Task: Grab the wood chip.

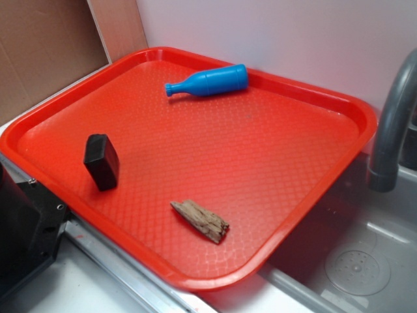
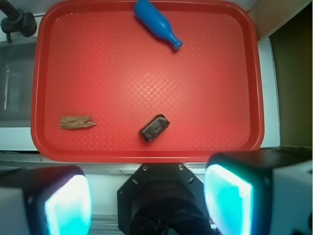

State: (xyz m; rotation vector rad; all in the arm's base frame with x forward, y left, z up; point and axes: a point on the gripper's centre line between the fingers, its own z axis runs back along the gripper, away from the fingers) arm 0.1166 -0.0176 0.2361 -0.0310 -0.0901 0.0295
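Gripper [image 2: 146, 205] jaws stand wide apart, empty, high over the tray [image 1: 339, 104] near rim. The chip [image 1: 201, 220] lies flat just inside that rim, bare surface all round. The block [image 1: 101, 161] stands well apart; the bottle [image 1: 208, 81] lies by the far rim.

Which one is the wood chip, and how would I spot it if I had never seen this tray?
Find the big red tray beside the sink. The wood chip lies flat by the tray's near edge, on the sink's side, apart from everything else. It is the only rough, brown, splintery piece with one pointed end; the black block is smooth and boxy, and the blue bottle is shiny plastic at the far edge.
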